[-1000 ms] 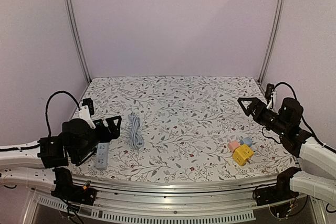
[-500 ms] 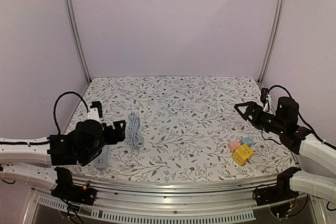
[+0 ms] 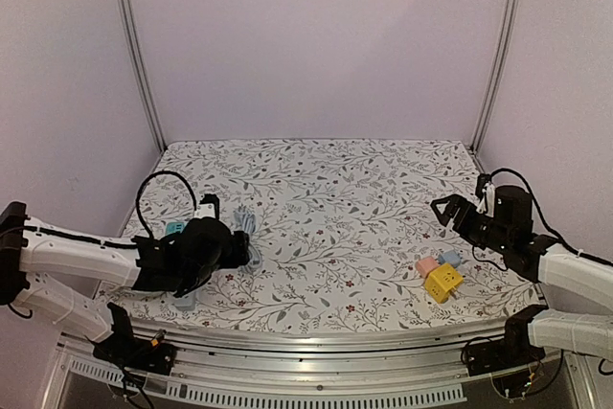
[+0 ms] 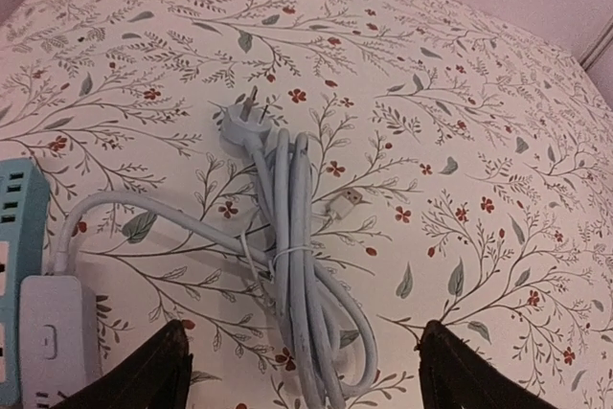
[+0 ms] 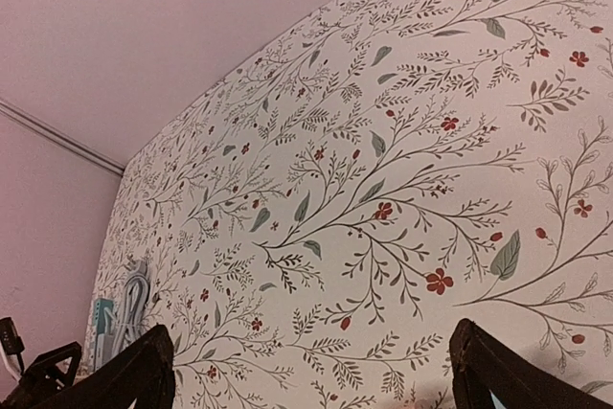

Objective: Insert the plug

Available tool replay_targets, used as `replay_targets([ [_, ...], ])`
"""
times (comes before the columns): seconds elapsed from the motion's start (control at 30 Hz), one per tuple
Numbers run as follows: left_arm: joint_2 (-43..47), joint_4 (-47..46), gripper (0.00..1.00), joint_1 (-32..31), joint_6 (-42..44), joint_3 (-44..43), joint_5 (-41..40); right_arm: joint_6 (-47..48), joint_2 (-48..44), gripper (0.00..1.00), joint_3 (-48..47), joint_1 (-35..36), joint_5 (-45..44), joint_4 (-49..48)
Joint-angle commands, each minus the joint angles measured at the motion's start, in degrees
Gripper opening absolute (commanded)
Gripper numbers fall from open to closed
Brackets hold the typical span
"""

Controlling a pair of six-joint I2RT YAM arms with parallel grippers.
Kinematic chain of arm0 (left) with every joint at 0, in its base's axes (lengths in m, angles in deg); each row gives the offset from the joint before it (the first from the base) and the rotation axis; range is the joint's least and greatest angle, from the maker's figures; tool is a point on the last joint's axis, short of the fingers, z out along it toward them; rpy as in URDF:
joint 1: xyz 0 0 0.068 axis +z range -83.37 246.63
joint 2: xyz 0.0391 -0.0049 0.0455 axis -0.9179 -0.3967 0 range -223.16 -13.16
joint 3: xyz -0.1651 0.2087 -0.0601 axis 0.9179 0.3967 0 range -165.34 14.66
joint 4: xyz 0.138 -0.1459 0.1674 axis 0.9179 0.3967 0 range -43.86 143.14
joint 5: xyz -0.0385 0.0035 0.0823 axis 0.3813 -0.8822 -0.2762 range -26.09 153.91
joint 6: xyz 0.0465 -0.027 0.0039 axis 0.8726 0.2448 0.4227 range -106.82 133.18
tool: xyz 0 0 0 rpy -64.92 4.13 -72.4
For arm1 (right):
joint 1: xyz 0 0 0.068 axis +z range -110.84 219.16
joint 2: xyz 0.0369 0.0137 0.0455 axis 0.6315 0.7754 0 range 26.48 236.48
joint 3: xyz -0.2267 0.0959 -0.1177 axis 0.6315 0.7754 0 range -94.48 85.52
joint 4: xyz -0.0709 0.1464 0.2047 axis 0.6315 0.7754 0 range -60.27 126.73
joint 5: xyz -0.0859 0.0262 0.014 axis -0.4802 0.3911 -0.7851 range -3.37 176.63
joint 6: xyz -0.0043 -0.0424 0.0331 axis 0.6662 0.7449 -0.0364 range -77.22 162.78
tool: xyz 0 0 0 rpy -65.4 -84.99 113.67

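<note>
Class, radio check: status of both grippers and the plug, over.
Left gripper open over coiled cable. Right gripper open, empty. Plug loose, uninserted. Nothing covering it.

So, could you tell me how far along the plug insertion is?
Nothing is done yet: the plug lies loose on the table, apart from the power strip. The open left gripper hovers over the coiled cable. Grasping and inserting remain.
</note>
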Motion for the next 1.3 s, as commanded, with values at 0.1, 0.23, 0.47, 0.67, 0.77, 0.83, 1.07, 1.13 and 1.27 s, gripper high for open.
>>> replay_targets([
  [0.1, -8.9, -7.0, 0.77, 3.8, 0.2, -3.2, 6.8, -0.3, 1.4, 0.99, 0.6, 0.3, -6.1, -1.8],
  [0.23, -13.1, -7.3, 0.75, 4.2, 0.3, -5.4, 7.4, -0.6, -0.3, 0.99, 1.6, 0.3, -8.0, -2.7],
  [0.47, -19.8, -5.6, 0.71, 5.6, -1.1, -7.9, 5.6, -4.4, -3.4, 0.99, 3.9, 0.4, -7.0, -4.8],
  [0.67, -23.7, -2.8, 0.65, 5.6, -1.1, -10.5, 5.9, -4.8, -2.2, 0.99, 4.7, 0.4, -7.1, -6.9],
  [0.77, -25.1, -3.1, 0.47, 5.6, -0.7, -11.4, 7.7, -4.6, -1.0, 0.99, 4.5, 0.4, -7.0, -7.4],
  [0.83, -26.0, -3.2, 0.28, 5.5, -0.5, -12.3, 9.2, -4.6, -0.6, 0.99, 4.4, 0.4, -7.1, -7.5],
  [1.07, -28.1, 3.1, 0.06, 0.9, 0.5, -19.6, 5.5, -4.6, -1.5, 0.99, 5.0, 0.4, -5.1, -7.4],
  [1.13, -28.6, 4.2, 0.03, -0.2, 0.5, -21.6, 4.8, -4.7, -2.3, 0.99, 5.2, 0.4, -5.1, -7.2],
  [1.27, -28.6, 5.0, 0.0, -1.6, 0.9, -24.2, 4.2, -4.8, -4.1, 0.99, 5.6, 0.3, -5.5, -6.7],
])
